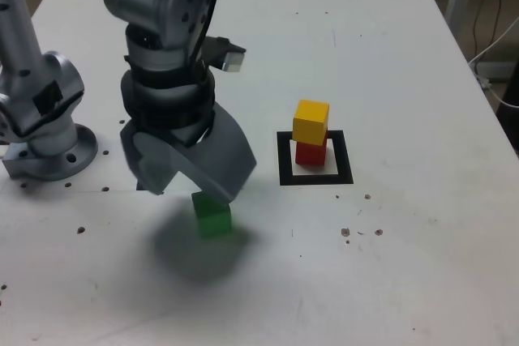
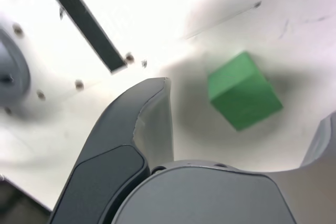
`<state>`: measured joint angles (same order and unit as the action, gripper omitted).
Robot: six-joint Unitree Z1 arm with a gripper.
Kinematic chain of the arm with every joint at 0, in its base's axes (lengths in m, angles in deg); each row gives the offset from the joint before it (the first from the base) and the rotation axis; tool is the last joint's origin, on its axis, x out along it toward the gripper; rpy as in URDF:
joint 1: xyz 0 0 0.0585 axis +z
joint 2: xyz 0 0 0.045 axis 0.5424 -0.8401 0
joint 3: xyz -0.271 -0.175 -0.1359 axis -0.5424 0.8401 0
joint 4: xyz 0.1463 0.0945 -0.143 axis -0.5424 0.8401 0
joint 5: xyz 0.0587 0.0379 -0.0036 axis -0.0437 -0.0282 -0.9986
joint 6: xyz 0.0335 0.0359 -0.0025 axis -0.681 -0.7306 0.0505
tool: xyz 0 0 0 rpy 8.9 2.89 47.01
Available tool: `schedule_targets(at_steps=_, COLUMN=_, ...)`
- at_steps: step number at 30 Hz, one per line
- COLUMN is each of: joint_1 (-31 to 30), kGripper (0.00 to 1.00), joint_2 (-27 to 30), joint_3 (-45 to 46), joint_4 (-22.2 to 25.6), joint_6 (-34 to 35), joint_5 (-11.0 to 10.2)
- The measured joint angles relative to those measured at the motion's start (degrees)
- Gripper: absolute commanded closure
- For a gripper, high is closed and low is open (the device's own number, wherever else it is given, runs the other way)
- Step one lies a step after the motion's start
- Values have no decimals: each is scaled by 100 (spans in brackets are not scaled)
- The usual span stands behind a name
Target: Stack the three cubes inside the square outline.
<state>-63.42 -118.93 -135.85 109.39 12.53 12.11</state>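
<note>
Holding two items, square outline [image 1: 316,177]: red cube [image 1: 310,153] on its white centre, yellow cube [image 1: 311,121] stacked on top, slightly askew. Green cube [image 1: 213,218] [image 2: 243,91]: loose on white table [image 1: 405,265], outside the outline, toward the exterior view's left. Gripper [image 1: 190,188] [image 2: 241,124]: above the green cube, fingers spread wide, nothing pinched.

The white table [image 1: 405,265] is evenly and brightly lit from above. A soft, dark shadow is cast around the green cube [image 1: 213,218], which is blurred in both views. In the wrist view, the table beyond the cube is washed out by glare.
</note>
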Motion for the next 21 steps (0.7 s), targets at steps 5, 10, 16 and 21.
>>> schedule_targets(at_steps=5, joint_1=0, kGripper=0, joint_2=-45, joint_3=-50, joint_4=-314, joint_6=-749, joint_5=-362)
schedule_targets(at_steps=10, joint_1=0, kGripper=1, joint_2=-100, joint_3=-227, joint_4=-334, joint_6=-1248, joint_5=-544)
schedule_targets(at_steps=16, joint_1=0, kGripper=1, joint_2=-101, joint_3=-29, joint_4=-297, joint_6=-1408, joint_5=-751)
schedule_targets(at_steps=21, joint_1=-1, kGripper=1, joint_2=-40, joint_3=178, joint_4=-296, joint_6=-1483, joint_5=-838)
